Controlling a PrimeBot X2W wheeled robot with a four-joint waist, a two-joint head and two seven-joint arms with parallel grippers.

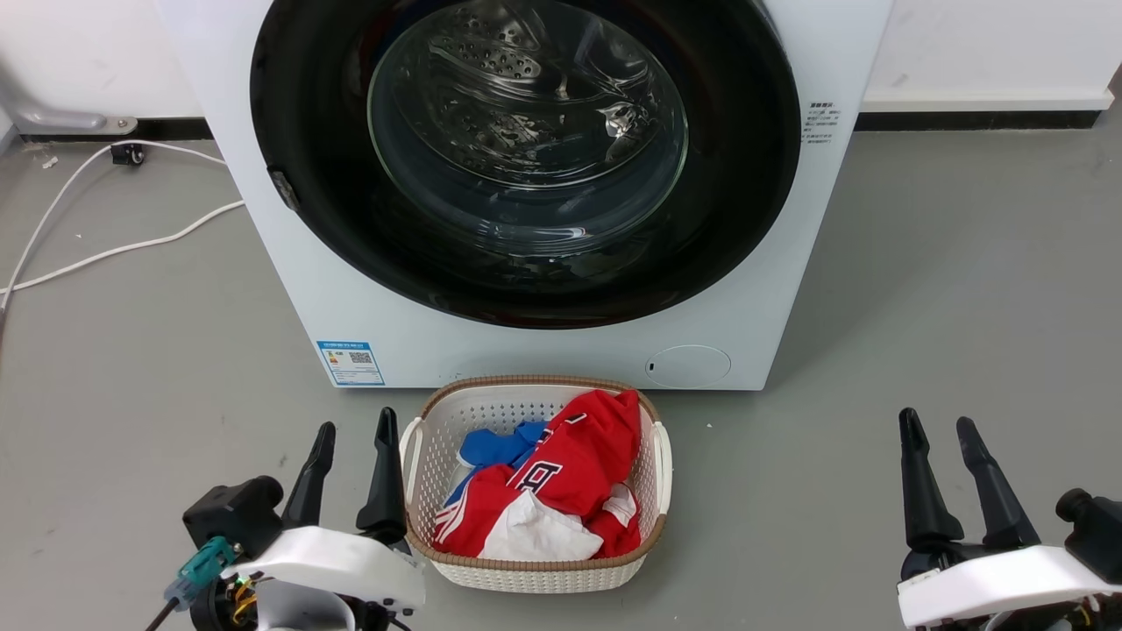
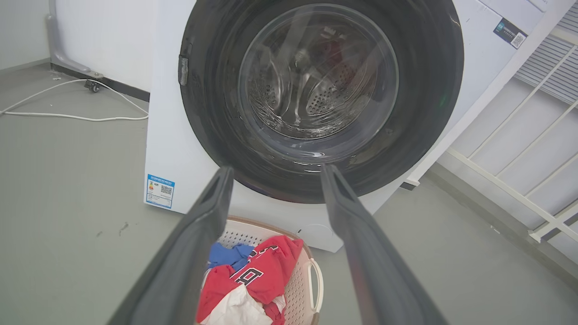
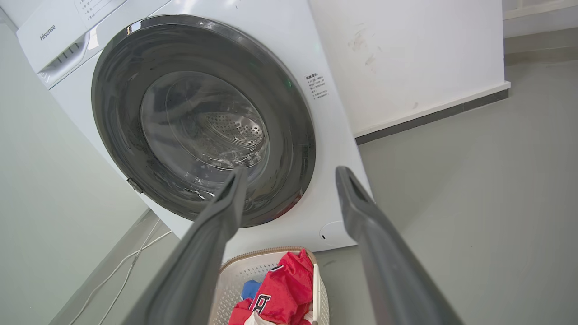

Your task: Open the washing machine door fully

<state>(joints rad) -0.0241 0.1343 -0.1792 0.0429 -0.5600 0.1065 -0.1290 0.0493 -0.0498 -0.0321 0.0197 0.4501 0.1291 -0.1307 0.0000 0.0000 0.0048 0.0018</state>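
The washing machine door (image 1: 745, 175), a big round glossy black ring with a clear glass bowl, lies flat against the white machine (image 1: 263, 263), shut. The same door (image 2: 429, 90) faces the left wrist view and shows as the door (image 3: 117, 113) in the right wrist view. A small grey latch (image 1: 282, 188) sits on its left rim. My left gripper (image 1: 355, 438) stands open well above the floor at lower left, pointing toward the door. My right gripper (image 1: 938, 434) is open at lower right, holding nothing. Each pair of fingers (image 2: 198, 225) (image 3: 216, 216) is spread apart.
A white laundry basket (image 1: 653, 464) with red, blue and white clothes stands on the grey floor right before the machine, lower than my left gripper. White cables (image 1: 105, 250) trail over the floor at left. A white railing (image 2: 519, 189) runs at the right of the left wrist view.
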